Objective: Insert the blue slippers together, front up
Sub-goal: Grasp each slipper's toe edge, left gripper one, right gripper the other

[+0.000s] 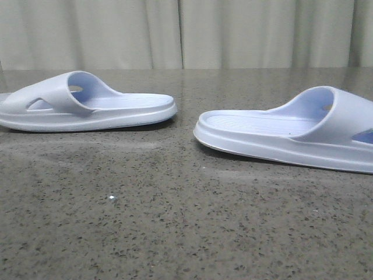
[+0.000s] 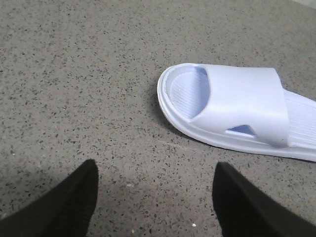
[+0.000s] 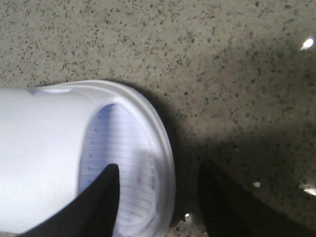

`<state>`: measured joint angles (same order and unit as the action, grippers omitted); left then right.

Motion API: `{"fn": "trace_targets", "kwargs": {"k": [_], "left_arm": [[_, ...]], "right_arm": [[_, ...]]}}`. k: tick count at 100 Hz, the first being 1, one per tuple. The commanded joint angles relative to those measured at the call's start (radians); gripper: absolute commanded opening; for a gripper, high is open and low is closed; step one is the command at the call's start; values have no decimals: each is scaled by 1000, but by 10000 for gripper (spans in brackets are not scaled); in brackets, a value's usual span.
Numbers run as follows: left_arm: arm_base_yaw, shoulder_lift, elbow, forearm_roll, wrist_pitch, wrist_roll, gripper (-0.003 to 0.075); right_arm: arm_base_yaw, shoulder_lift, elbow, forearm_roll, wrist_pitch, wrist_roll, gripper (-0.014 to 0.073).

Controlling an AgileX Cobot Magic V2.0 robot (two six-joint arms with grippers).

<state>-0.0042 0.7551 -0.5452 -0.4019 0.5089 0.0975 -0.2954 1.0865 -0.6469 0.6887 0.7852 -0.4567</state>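
Two pale lavender-blue slippers lie sole-down on the speckled stone table (image 1: 175,221), heels toward each other. The left slipper (image 1: 87,106) also shows in the left wrist view (image 2: 237,106). My left gripper (image 2: 158,197) is open and empty over bare table, short of that slipper's toe end. The right slipper (image 1: 291,135) fills part of the right wrist view (image 3: 44,158). My right gripper (image 3: 160,197) is open and straddles its toe rim: one finger (image 3: 103,202) is over the ribbed footbed, the other (image 3: 222,205) is over the table outside the rim. Neither gripper shows in the front view.
A pale curtain (image 1: 186,32) hangs behind the table's far edge. A strip of table separates the two slippers, and more table stretches in front of them.
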Motion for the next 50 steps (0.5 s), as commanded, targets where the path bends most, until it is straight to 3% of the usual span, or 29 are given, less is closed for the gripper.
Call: {"fn": "trace_targets", "kwargs": {"k": [1, 19, 24, 38, 50], "left_arm": [[0, 4, -37, -21, -69, 5, 442], [0, 4, -37, -32, -86, 5, 442], [0, 4, -37, -37, -88, 5, 442], [0, 9, -37, -48, -89, 5, 442], [0, 58, -50, -81, -88, 5, 435]], "right_arm": [[-35, 31, -33, 101, 12, -82, 308], [-38, 128, -33, 204, 79, -198, 281], [-38, 142, -33, 207, 86, -202, 211], [-38, 150, -33, 202, 88, -203, -106], [-38, 148, -33, 195, 80, -203, -107]]}}
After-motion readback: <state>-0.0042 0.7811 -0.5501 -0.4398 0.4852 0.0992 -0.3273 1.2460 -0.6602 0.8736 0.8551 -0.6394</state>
